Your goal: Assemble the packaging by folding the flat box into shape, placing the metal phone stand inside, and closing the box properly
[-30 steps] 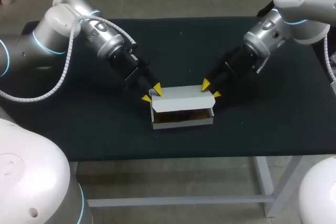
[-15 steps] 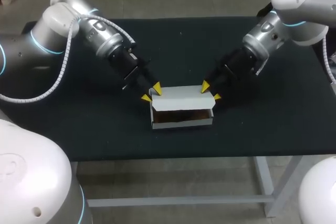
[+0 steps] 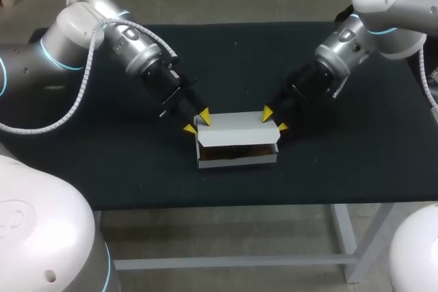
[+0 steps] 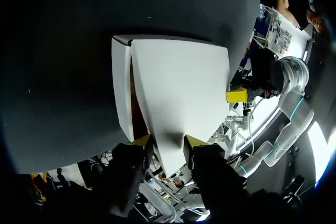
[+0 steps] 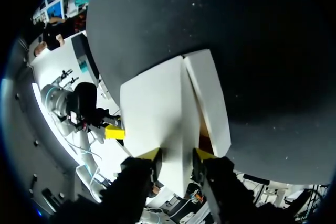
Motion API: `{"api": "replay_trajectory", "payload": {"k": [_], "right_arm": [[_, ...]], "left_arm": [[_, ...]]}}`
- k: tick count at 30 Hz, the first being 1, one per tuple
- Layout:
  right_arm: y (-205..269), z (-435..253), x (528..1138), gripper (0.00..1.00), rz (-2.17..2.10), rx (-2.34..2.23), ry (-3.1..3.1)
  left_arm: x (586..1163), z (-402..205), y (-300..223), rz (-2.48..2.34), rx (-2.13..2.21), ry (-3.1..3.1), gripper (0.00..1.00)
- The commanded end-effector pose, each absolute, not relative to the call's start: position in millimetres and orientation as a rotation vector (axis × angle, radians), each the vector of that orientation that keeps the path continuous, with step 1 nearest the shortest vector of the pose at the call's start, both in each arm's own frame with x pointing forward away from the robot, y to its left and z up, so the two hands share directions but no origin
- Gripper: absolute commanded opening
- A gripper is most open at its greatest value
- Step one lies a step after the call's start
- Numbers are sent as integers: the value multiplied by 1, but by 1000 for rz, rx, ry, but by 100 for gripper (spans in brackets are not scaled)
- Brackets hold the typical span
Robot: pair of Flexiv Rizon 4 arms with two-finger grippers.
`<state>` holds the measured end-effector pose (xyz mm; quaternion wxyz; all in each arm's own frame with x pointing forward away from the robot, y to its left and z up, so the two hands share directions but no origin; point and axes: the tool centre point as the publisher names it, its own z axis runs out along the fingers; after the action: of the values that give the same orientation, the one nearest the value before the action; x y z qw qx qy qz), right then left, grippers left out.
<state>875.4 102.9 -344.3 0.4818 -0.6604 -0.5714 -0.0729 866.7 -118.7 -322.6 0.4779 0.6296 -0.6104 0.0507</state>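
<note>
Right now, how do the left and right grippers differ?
The left gripper pinches the left end of the lid; the right gripper pinches its right end. The left gripper angles in from the far left, the right gripper from the far right. Both are shut on the lid, above the open box.

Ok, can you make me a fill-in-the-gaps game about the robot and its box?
The box on the table is coloured ____.
Its lid is pinched by ____ claws, the left claw and the right claw.
Each claw has tips coloured ____.
The table top is coloured ____.
Missing words: white, two, yellow, black.
</note>
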Motion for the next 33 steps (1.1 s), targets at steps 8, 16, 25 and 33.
{"api": "replay_trajectory", "payload": {"k": [8,16,25,33], "right_arm": [[106,-349,878,43,-157,-1607,-1396],[106,-350,880,44,-156,-1614,-1392],[106,-350,881,48,-155,-1613,-1392],[106,-350,881,49,-155,-1613,-1392]], "left_arm": [[862,-319,-111,157,1586,-1505,45],[862,-307,-101,211,1628,-1541,56],[864,-283,-98,272,1633,-1674,92],[867,-254,-104,333,1552,-1930,100]]}}
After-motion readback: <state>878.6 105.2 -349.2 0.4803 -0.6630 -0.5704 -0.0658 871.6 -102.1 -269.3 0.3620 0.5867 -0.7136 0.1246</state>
